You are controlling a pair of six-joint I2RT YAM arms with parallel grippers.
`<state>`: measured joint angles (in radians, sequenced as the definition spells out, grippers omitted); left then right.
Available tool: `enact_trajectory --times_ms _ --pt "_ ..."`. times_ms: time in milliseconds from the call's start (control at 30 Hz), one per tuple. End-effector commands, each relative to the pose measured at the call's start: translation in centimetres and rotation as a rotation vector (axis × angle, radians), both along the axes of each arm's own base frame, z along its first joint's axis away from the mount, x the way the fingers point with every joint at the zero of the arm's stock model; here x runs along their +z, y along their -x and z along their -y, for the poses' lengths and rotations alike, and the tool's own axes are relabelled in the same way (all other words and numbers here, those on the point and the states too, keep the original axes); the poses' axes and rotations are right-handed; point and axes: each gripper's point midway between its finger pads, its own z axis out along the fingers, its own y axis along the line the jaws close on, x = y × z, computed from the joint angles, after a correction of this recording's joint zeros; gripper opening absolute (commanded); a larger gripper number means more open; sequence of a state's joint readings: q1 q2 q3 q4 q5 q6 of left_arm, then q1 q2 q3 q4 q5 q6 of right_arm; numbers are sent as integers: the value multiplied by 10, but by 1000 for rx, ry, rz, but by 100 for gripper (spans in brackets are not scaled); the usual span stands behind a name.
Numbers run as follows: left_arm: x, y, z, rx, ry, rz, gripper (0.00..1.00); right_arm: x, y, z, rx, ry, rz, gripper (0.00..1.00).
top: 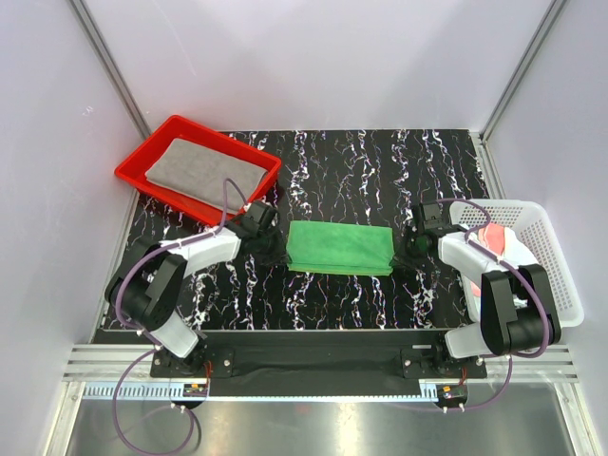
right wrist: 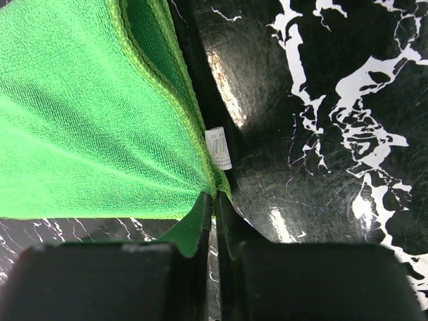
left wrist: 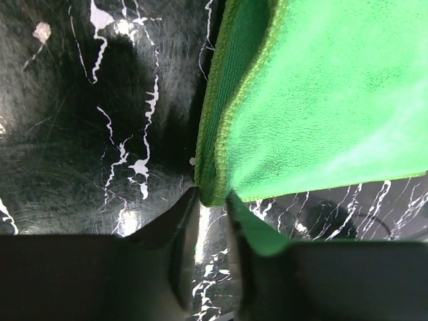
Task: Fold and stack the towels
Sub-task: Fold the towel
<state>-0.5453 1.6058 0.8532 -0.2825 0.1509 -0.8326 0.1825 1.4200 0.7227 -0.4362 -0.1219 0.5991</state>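
Note:
A bright green towel [top: 340,247] lies folded into a long strip in the middle of the table. My left gripper [top: 270,228] is at its left end. In the left wrist view the towel's corner [left wrist: 214,190] sits pinched between the tips of that gripper [left wrist: 212,198]. At the right end, my right gripper [top: 410,243] is shut on the other corner. The right wrist view shows the cloth [right wrist: 87,114] squeezed between that gripper's [right wrist: 215,198] jaws, below a small white label [right wrist: 218,148]. A grey towel [top: 204,169] lies flat in the red tray. A salmon-pink towel [top: 491,237] sits in the basket.
The red plastic tray [top: 133,176] stands at the back left, just behind my left arm. A white mesh basket [top: 546,261] stands at the right edge beside my right arm. Grey walls enclose the black marbled table [top: 370,161] on three sides.

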Motion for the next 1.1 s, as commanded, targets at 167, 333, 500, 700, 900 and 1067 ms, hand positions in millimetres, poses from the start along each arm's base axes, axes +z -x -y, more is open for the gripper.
enact_trajectory --times_ms 167,333,500,700,900,1067 --pt "20 -23 -2 -5 -44 96 0 15 -11 0 27 16 71 0" --pt "30 -21 -6 -32 -73 95 0 28 -14 0 43 19 88 0" --pt "51 -19 -2 -56 -56 114 0 49 -18 0 64 22 117 0" --pt "53 -7 8 -114 -55 101 0 58 -11 -1 68 8 129 0" --pt "30 9 8 -124 -61 64 0 38 5 1 65 7 88 0" --pt "12 20 0 -126 -101 38 0 24 16 3 60 10 64 0"
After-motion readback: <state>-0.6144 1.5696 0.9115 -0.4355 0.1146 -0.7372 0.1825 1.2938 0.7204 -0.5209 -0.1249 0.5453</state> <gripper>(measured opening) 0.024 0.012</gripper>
